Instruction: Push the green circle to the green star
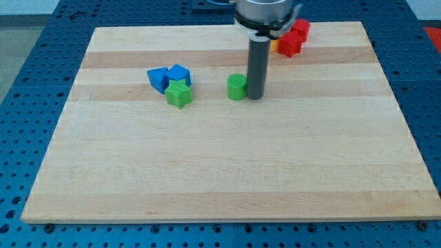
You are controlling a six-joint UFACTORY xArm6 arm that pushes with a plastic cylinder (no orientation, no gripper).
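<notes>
The green circle (237, 87) is a short green cylinder standing a little above the board's middle. My tip (255, 96) is right beside it on the view's right, touching or nearly touching its side. The green star (178, 94) lies to the view's left of the circle, with a gap of bare board between them. The rod rises straight up from the tip to the arm's dark end at the view's top.
Two blue blocks (167, 76) sit just above the green star, touching it. Red blocks (293, 38) with a yellow one partly hidden behind the rod lie at the view's top right. The wooden board (220, 172) rests on a blue perforated table.
</notes>
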